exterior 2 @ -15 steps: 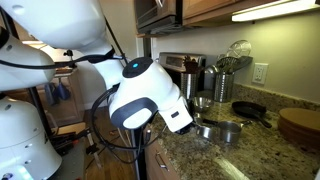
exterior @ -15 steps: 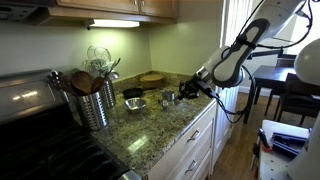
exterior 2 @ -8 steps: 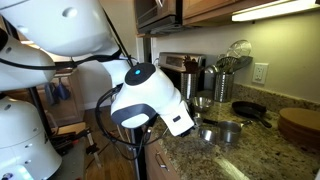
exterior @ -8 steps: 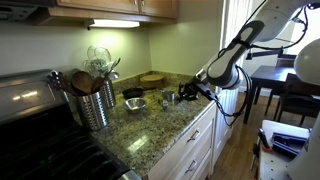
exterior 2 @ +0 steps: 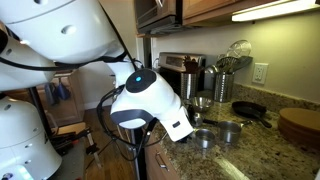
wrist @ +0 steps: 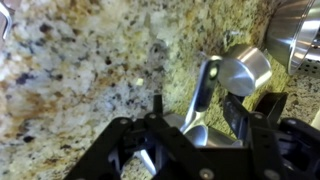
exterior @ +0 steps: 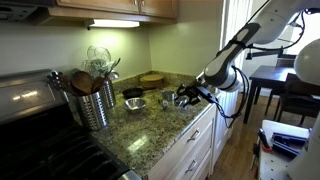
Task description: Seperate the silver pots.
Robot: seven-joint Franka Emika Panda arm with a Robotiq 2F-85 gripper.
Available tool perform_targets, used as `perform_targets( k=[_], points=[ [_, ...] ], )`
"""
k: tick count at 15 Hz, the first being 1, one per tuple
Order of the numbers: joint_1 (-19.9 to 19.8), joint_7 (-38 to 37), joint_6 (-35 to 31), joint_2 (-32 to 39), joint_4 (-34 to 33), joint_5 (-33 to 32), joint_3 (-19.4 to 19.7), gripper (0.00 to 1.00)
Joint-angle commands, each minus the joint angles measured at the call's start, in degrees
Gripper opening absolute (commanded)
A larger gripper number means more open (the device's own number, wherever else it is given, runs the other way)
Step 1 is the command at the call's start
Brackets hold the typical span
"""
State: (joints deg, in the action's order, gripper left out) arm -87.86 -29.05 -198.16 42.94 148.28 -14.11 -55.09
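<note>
Speckled granite kitchen counter (exterior: pixel 150 130), wooden cabinets (exterior: pixel 110 8) above, hand (wrist: pixel 198 108) astride silver pots (wrist: pixel 245 70), jaws opening

The arm (exterior: pixel 222 77) is built of white rounded link housings joined by black joint sections, seen at the upper right of an exterior view. In an exterior view, large white shells fill the upper left. A rounded joint cap (exterior 2: pixel 140 95) carries a small blue indicator light (exterior 2: pixel 137 72). A black cable (exterior 2: pixel 101 108) loops beside it. The gripper (wrist: pixel 195 105) is matte black, with angular fingers (wrist: pixel 158 103) along the bottom of the wrist view.
</note>
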Motion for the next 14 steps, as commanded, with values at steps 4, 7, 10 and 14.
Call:
perform_targets(
  k=[4, 7, 10, 14],
  points=[
    [0.9, 4.6, 0.0, -5.41, 3.13, 6.54, -2.05, 1.0],
    [2.79, 5.53, 0.0, -9.52, 5.16, 8.81, -2.32, 1.0],
    [5.34, 5.06, 2.04, -16.53, 6.79, 11.49, -2.88, 1.0],
    [7.93, 4.47, 5.89, -25.28, 7.06, 13.77, -4.63, 1.0]
  ],
)
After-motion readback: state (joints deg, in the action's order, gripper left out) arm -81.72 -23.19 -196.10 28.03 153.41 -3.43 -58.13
